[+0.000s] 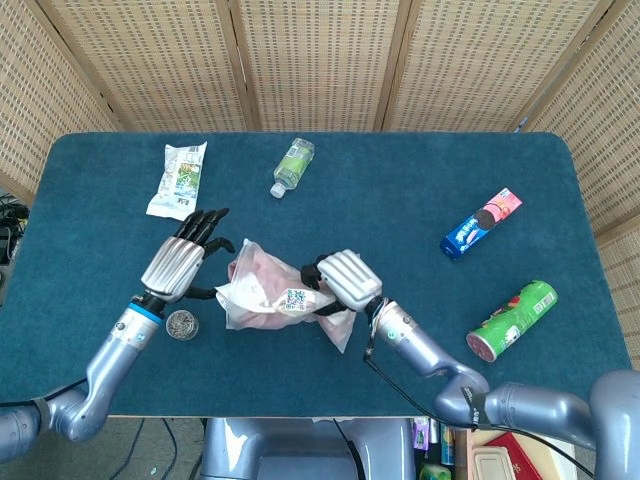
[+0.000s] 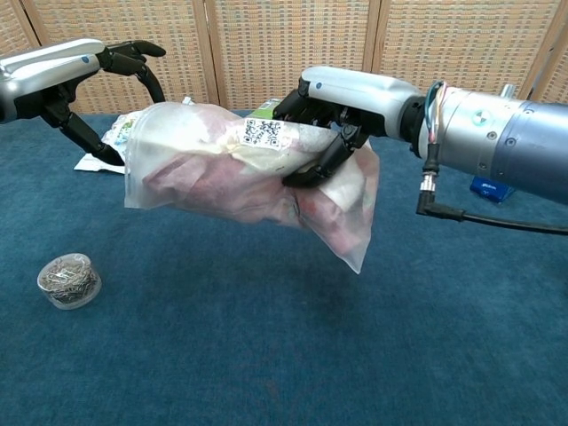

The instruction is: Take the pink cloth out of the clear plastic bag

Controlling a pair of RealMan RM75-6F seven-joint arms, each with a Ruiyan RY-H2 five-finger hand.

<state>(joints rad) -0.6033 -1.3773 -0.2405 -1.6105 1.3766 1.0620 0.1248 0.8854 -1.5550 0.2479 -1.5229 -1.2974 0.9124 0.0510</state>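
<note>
Fingers of right hand point(image 2: 342, 111) clamped on clear plastic bag point(image 2: 240, 164), held aloft; left hand point(image 2: 75, 80) fingers spread, beside bag

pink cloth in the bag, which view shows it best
The chest view: the pink cloth shows large through the clear plastic bag held by the right hand. The head view shows it small, from above.
</note>
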